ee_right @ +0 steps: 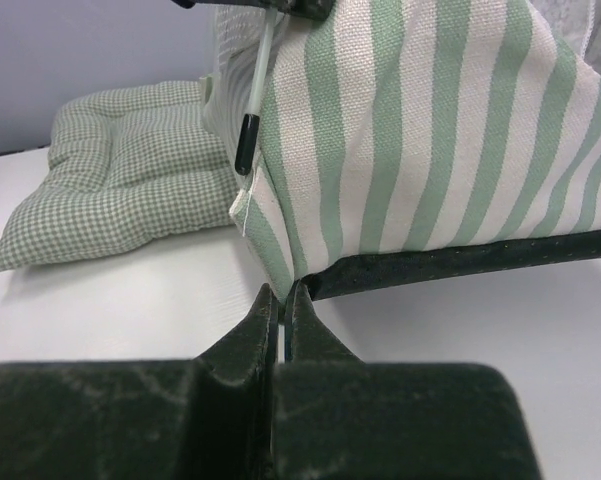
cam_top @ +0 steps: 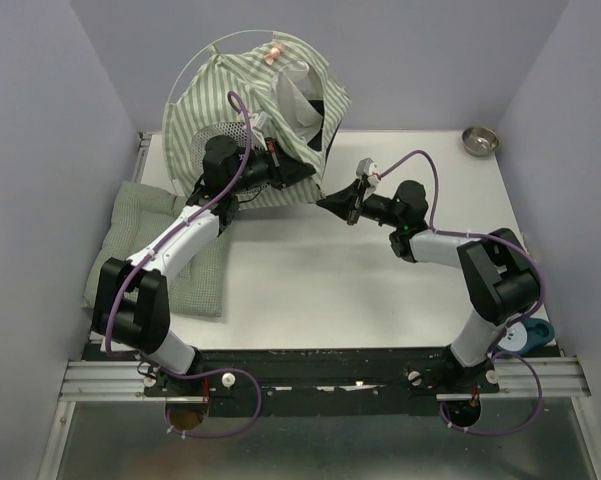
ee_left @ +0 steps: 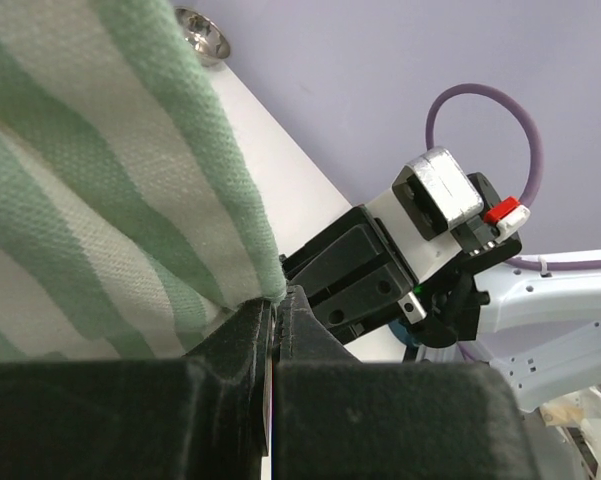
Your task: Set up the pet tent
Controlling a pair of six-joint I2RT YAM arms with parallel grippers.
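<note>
Left gripper [ee_left: 273, 305], fingers closed and pinching the hem of the pet tent [cam_top: 205, 95]. Right gripper [ee_right: 282, 296], fingers together at the tent's lower corner, hold uncertain. The tent is held up over the far left of the table [cam_top: 380, 300]. It is probably light, with limp cloth on a springy pole [cam_top: 195, 65], and best gripped at hems. Green-and-white stripes, grey mesh [cam_top: 225, 135], pink tag [cam_top: 275, 52].

The pet tent [cam_top: 255, 110] is matt cloth with a coarse, visible weave, a grey mesh panel [cam_top: 225, 132] and a dull black hem [ee_right: 460, 258]. Its pole [ee_right: 261, 70] looks like smooth whitish plastic. The cushion [cam_top: 145, 215] is soft quilted cloth. The tabletop [cam_top: 380, 290] is smooth, matt white. The bowl [cam_top: 480, 140] is glossy metal. The right tool [ee_right: 282, 291] is matt black, finely grained plastic.
</note>
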